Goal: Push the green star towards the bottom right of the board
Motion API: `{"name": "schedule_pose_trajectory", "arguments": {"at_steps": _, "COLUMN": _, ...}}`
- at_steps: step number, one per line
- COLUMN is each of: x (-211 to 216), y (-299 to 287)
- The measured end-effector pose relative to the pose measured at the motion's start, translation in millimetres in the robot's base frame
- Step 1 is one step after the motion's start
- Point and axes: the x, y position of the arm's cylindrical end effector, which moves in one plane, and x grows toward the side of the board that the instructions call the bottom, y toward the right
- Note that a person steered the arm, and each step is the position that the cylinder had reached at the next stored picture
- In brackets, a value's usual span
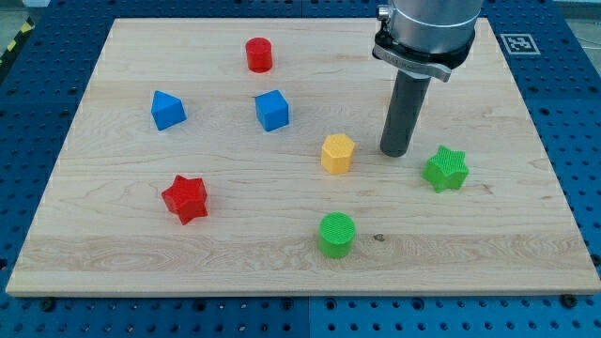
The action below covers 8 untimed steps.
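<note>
My rod [402,113] is a plain dark grey cylinder — smooth, matt, unmarked — ending in my tip [394,153], cut flat. Above it sits a wider light grey metal housing [427,23], ringed at its base by a dark collar — slightly flared.

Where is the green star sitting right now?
The green star sits on the board's right side, about mid-height in the camera view. My tip stands just to its upper left, between it and the yellow hexagonal block.
</note>
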Motion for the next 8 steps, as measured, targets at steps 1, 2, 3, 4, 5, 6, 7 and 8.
{"name": "schedule_pose_trajectory", "arguments": {"at_steps": 1, "x": 0, "y": 0}}
{"name": "schedule_pose_trajectory", "arguments": {"at_steps": 2, "x": 10, "y": -13}}
{"name": "schedule_pose_trajectory", "arguments": {"at_steps": 3, "x": 25, "y": -14}}
{"name": "schedule_pose_trajectory", "arguments": {"at_steps": 4, "x": 26, "y": 4}}
{"name": "schedule_pose_trajectory", "arguments": {"at_steps": 5, "x": 1, "y": 30}}
{"name": "schedule_pose_trajectory", "arguments": {"at_steps": 6, "x": 23, "y": 67}}
{"name": "schedule_pose_trajectory", "arguments": {"at_steps": 7, "x": 41, "y": 74}}
{"name": "schedule_pose_trajectory", "arguments": {"at_steps": 8, "x": 55, "y": 83}}
